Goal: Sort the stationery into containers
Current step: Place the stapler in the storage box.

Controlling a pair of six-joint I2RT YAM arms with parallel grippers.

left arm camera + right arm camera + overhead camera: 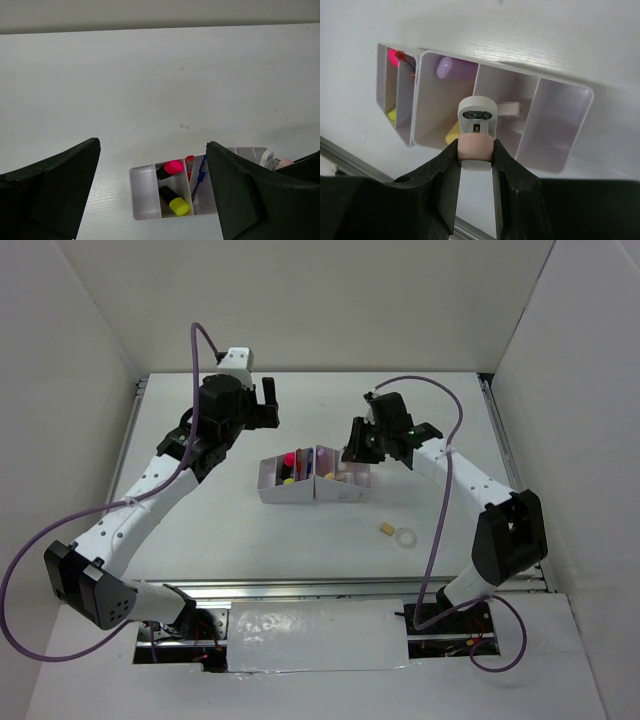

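Right gripper pinches the pink-and-white stapler above the white organiser. Left gripper hovers, its 2 fingers spread wide.

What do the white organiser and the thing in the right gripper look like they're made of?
Organiser: probably smooth plastic; thin, even white walls, slight sheen. Pink-and-white stapler in the right gripper: looks like hard plastic, with metal parts.
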